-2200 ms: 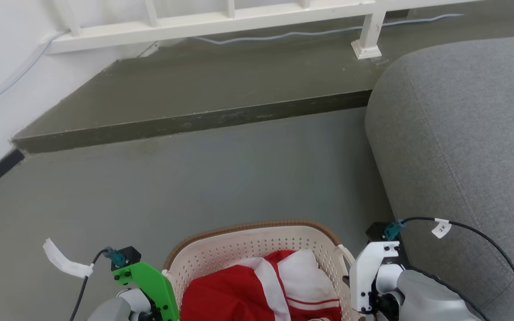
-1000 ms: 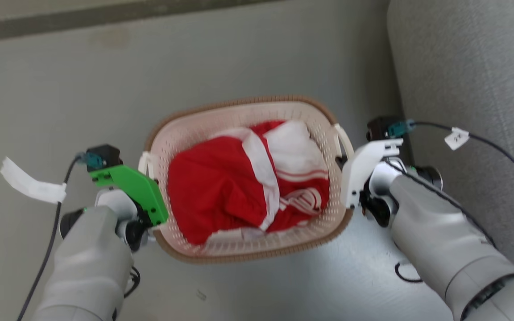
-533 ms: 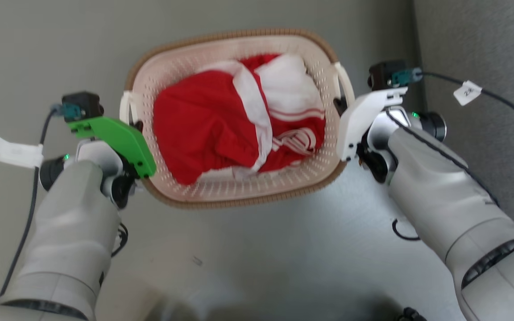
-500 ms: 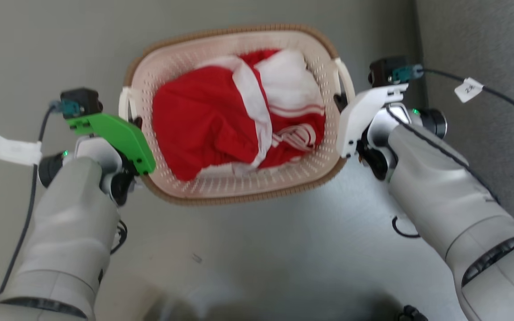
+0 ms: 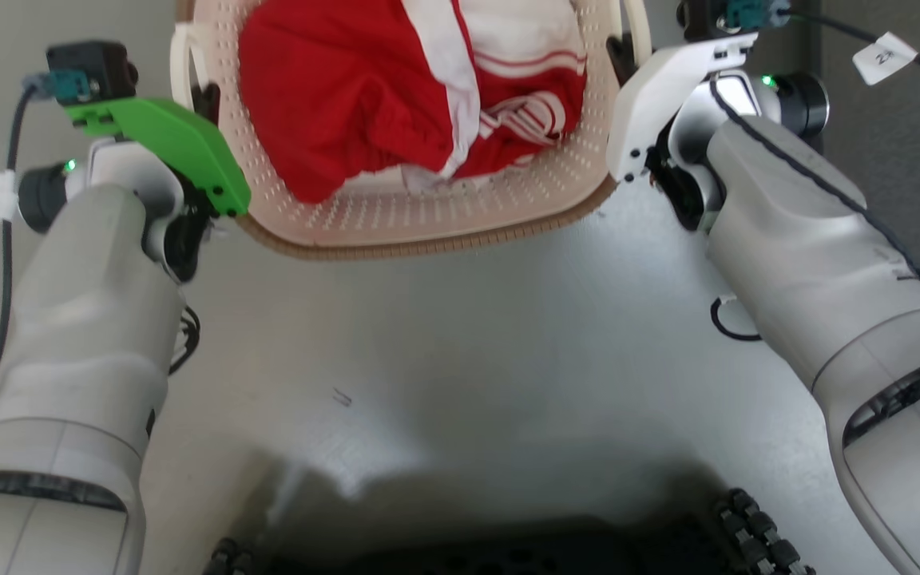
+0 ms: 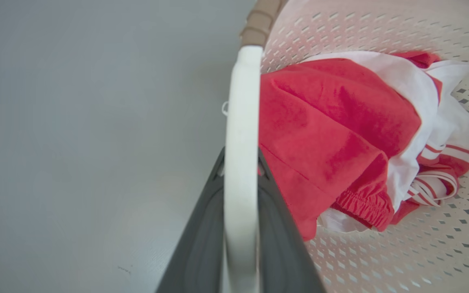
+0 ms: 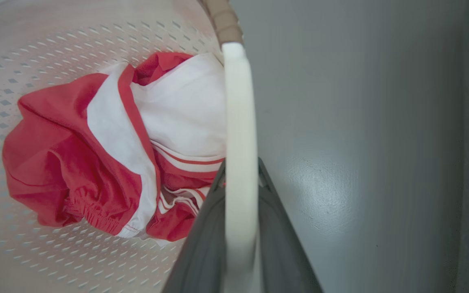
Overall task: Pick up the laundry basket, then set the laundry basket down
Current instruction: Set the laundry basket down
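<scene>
Probably light and fairly stiff, the laundry basket (image 5: 428,216) is best lifted evenly by both white side handles (image 6: 240,101). Cream, perforated and brown-rimmed, with red-and-white clothes (image 5: 348,96) inside, it lies between the arms over the grey floor (image 5: 468,359). The left claw (image 6: 240,162) and right claw (image 7: 240,167) each clamp one handle.

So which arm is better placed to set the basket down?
Neither alone: the left gripper clamps the laundry basket's left handle, the right gripper its right handle, so both should probably lower together.
</scene>
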